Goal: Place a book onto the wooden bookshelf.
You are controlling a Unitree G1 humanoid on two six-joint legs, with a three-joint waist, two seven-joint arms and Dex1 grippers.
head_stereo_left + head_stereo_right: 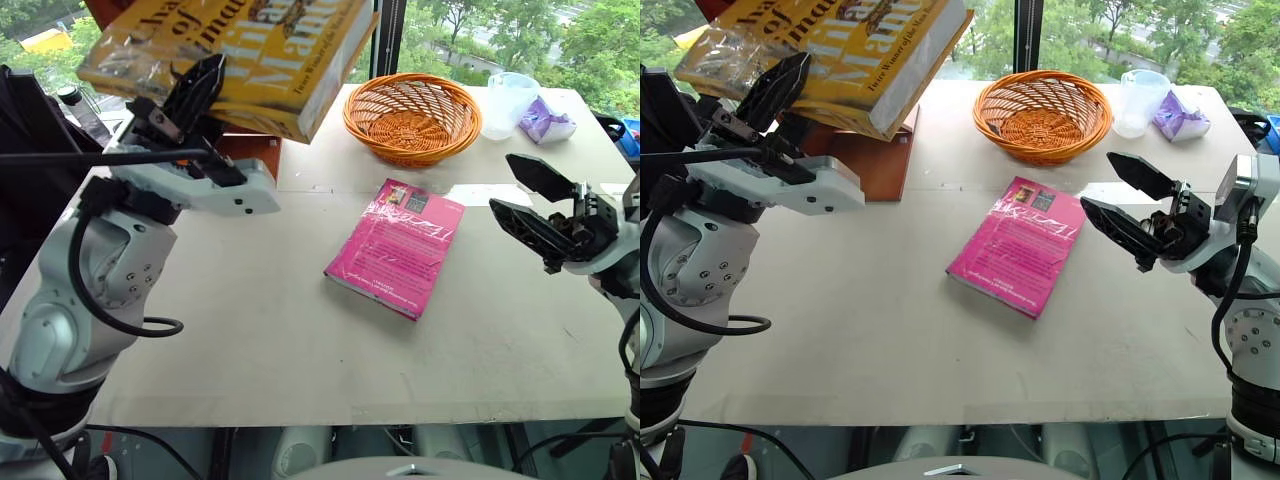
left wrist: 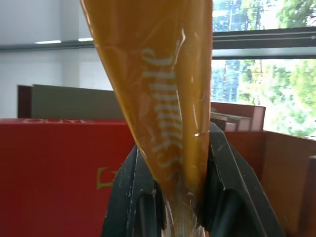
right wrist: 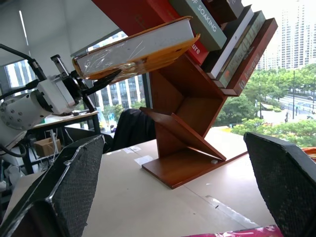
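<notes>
The thick yellow-orange book [image 1: 250, 60] hangs tilted in the air at the far left, high over the table, with my left gripper [image 1: 195, 95] shut on its lower edge. In the left wrist view the black fingers [image 2: 133, 197] pinch its glossy cover [image 2: 163, 123]. The reddish-brown wooden bookshelf [image 3: 182, 113] stands on the table right behind the book, with several books leaning on its slanted upper shelf. Its base [image 1: 875, 160] shows under the raised book. My right gripper [image 1: 503, 185] hovers open over the right side of the table, nothing between its fingers.
A magenta-pink book [image 1: 400, 245] lies flat mid-table. An orange wicker basket [image 1: 412, 115] sits at the back, with a clear plastic cup [image 1: 510, 100] and a purple packet [image 1: 547, 122] to its right. The table's front edge [image 1: 350, 418] runs near me.
</notes>
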